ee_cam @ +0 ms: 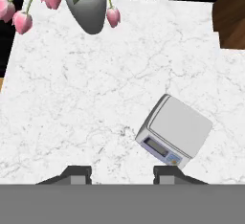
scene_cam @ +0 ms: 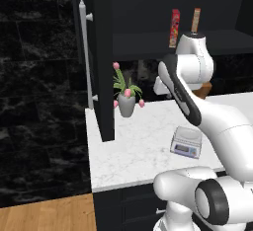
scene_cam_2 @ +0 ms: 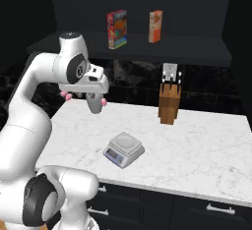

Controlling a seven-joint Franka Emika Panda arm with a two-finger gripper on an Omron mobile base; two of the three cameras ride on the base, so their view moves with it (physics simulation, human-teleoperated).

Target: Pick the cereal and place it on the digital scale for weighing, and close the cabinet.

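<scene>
The cereal (scene_cam: 174, 27) (scene_cam_2: 117, 29), a thin red box, stands upright on the shelf of the black cabinet (scene_cam: 101, 52) (scene_cam_2: 147, 52), whose left door hangs open. On the white marble counter lies the digital scale (scene_cam: 187, 142) (scene_cam_2: 124, 149) (ee_cam: 174, 131), its display strip facing the front edge. My gripper (scene_cam_2: 95, 105) (ee_cam: 122, 174) hangs above the counter, pointing down, left of the scale and well below the shelf. It is open, with nothing between its fingertips (ee_cam: 76, 173).
A narrower tan-orange box (scene_cam: 195, 20) (scene_cam_2: 155, 26) stands right of the cereal. A grey vase of pink tulips (scene_cam: 126, 101) (ee_cam: 88, 3) sits by the open door's edge. A wooden knife block (scene_cam_2: 170, 101) stands at the back of the counter (scene_cam_2: 197, 145).
</scene>
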